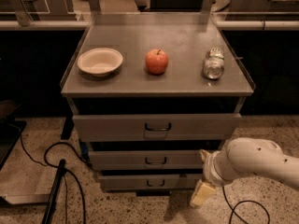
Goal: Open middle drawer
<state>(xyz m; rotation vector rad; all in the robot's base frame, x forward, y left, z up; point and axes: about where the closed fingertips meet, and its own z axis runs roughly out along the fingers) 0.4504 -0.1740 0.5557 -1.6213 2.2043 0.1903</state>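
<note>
The grey cabinet has three drawers. The middle drawer (121, 159) is the second one, with a low flat front and a small dark loop handle (155, 161) at its centre. It looks shut. My gripper (202, 192) hangs at the end of my white arm (254, 161), low at the right. It is right of and a little below the middle drawer's handle, in front of the lowest drawer's right end, and apart from the handle.
The top drawer (112, 126) has a larger handle; the lowest drawer (126, 182) sits near the floor. On the cabinet top (182, 41) stand a white bowl (100, 61), a red apple (157, 61) and a lying can (214, 64). Black cables (60, 181) lie on the floor at the left.
</note>
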